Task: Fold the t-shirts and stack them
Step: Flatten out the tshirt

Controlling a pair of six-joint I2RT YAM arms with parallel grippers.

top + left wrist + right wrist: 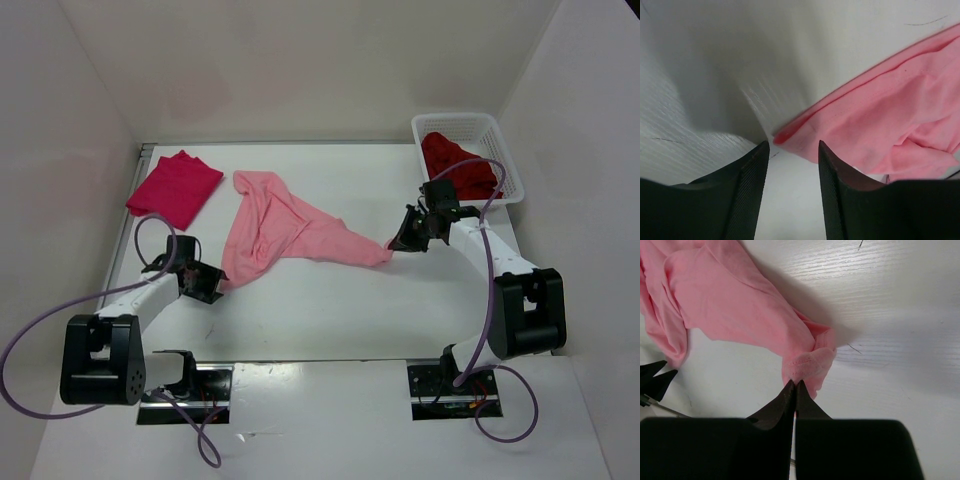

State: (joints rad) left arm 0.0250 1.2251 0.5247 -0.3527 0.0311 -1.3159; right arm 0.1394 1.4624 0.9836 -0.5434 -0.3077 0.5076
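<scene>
A light pink t-shirt [285, 230] lies crumpled and stretched across the middle of the table. My right gripper [392, 243] is shut on its right end, where the hem bunches at the fingertips [796, 384]. My left gripper [218, 290] is open at the shirt's lower left corner [782, 135], which lies between the open fingertips. A crimson-magenta t-shirt [174, 186] lies folded at the back left. A dark red t-shirt [455, 165] sits crumpled inside the white basket [505, 165].
The white mesh basket stands at the back right, just behind my right arm. White walls close the table on the left, back and right. The arm bases are bolted along the near edge.
</scene>
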